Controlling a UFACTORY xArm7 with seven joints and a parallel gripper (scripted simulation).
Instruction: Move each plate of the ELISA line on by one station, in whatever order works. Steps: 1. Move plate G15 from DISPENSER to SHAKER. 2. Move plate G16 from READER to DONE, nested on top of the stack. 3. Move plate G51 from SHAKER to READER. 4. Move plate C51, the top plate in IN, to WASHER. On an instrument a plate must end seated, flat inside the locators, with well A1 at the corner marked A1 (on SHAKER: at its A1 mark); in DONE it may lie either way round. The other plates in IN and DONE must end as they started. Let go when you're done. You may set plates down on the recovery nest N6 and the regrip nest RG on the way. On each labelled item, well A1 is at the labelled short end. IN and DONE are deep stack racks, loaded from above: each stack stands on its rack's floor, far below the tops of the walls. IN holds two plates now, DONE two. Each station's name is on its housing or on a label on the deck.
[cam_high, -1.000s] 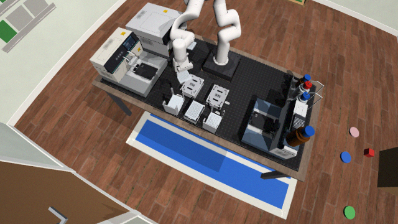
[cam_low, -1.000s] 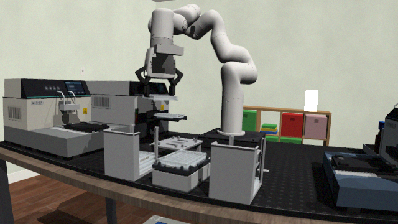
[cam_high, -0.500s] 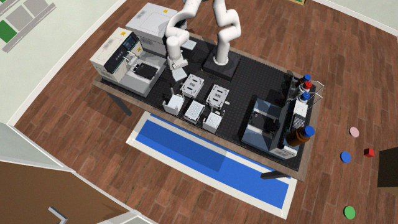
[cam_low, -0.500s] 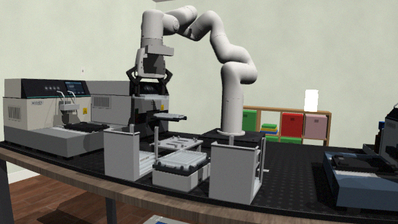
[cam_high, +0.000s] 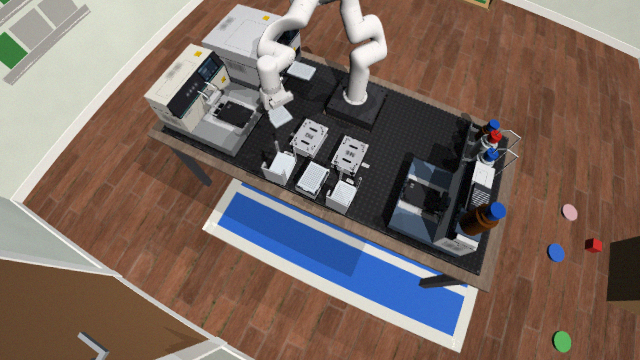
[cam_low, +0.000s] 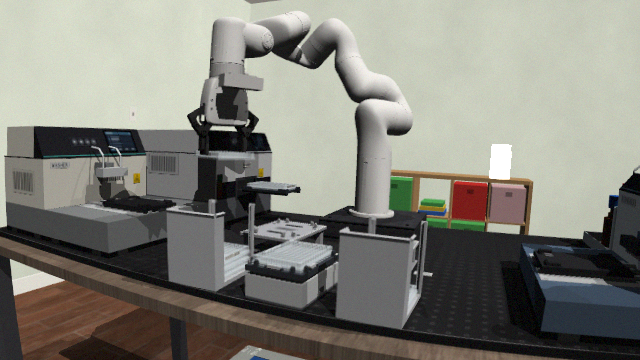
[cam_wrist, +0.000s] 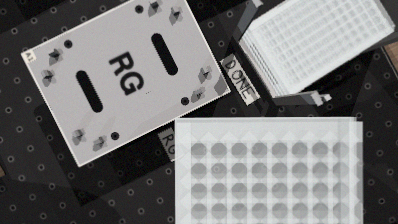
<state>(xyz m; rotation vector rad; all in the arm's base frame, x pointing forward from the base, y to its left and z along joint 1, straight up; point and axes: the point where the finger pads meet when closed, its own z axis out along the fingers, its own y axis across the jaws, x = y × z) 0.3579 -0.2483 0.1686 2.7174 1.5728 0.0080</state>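
Gripper (cam_low: 224, 145) clamps a well plate (cam_wrist: 267, 170); only the wrist view reads the RG nest (cam_wrist: 125, 75) and DONE label (cam_wrist: 239, 77)

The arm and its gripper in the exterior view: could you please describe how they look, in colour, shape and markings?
The arm is glossy white, built of thick rounded tubular links with bulging elbow joints, rising from a dark square base plate. The gripper has a white boxy housing with dark panels and black angled linkages down to dark fingers. No cables or markings are visible on either.

Four plates (cam_high: 280, 116), two racks (cam_high: 278, 168), perhaps.
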